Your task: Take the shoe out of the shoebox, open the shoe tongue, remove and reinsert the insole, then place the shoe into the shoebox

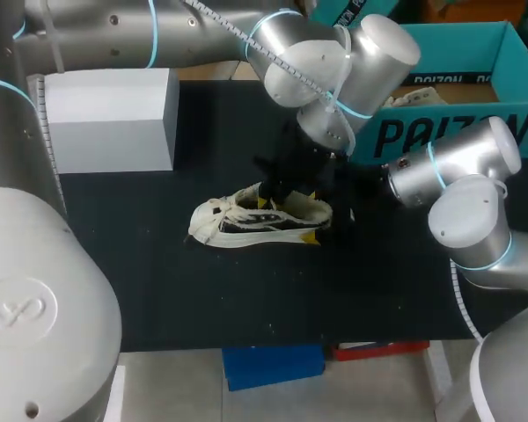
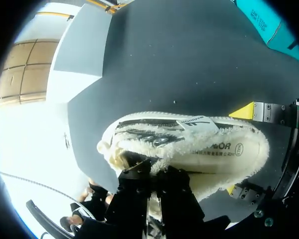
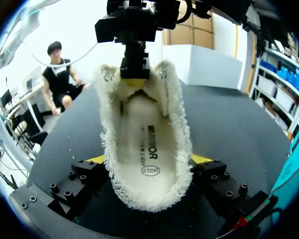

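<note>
**Well, the shoe is out of the box and braced at the heel**

The shoe (image 1: pixel 260 220) lies on its sole on the black tabletop (image 1: pixel 158 281). Its heel sits in the right hand (image 2: pixel 237 149), which is clamped on it, one yellow tip pressed to each side of the fluffy collar. The toe points away from that hand, towards the white block (image 1: pixel 110 119). The teal shoebox (image 1: pixel 449 132) stands behind the right hand, well apart from the shoe.

The left hand (image 3: pixel 134 79) comes down from above at the front of the shoe's opening, right at the tongue (image 2: pixel 195 123). It is pinching the tongue, not only resting against it.

The insole (image 3: pixel 148 149) lies flat inside, in plain sight between the two hands, so I would say it is not yet lifted.

As for handling, the shoe looks light and soft. The fleecy lining and limp upper would squash under a hard squeeze and could slip out of a shallow pinch. The heel counter and the rubber sole edge look like the firmest places to hold. The insole is thin and floppy, so its heel edge, nearest the right hand, seems the best spot to pick at. Peeling it up slowly should keep it from folding.
</note>
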Action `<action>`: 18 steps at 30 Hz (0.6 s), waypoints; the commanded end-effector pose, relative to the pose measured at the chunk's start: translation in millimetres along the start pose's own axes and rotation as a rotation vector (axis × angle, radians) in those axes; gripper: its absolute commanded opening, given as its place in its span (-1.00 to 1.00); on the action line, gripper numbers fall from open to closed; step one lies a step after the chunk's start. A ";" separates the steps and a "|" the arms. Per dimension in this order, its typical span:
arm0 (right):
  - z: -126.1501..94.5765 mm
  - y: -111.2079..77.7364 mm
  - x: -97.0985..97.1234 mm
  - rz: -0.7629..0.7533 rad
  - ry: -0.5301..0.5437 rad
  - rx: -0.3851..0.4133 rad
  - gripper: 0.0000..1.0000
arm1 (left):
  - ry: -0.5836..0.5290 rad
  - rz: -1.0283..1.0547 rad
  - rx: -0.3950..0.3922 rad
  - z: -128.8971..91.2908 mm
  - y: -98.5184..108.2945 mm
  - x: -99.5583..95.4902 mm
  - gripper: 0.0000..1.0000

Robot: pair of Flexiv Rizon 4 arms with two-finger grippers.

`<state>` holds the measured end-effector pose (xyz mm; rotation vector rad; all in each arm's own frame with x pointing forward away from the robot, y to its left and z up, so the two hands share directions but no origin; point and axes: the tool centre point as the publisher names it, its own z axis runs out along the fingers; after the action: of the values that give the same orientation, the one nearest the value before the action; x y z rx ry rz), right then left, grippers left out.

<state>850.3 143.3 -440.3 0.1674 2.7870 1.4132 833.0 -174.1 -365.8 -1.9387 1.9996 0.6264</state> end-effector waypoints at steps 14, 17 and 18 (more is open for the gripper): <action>3.6 -2.1 -1.5 0.001 -0.001 0.001 -1.00 | 0.055 -0.037 0.115 -27.3 11.2 -36.2 -1.00; 3.6 -2.1 -1.5 0.001 -0.001 0.001 -1.00 | 0.053 -0.059 0.121 -24.2 14.3 -47.8 -1.00; 3.6 -2.1 -1.5 0.001 -0.001 0.001 -1.00 | 0.052 -0.063 0.121 -22.6 15.3 -51.2 -1.00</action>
<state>850.4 143.0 -440.3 0.1675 2.7870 1.4131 829.4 -153.5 -325.9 -1.9436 1.9330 0.4902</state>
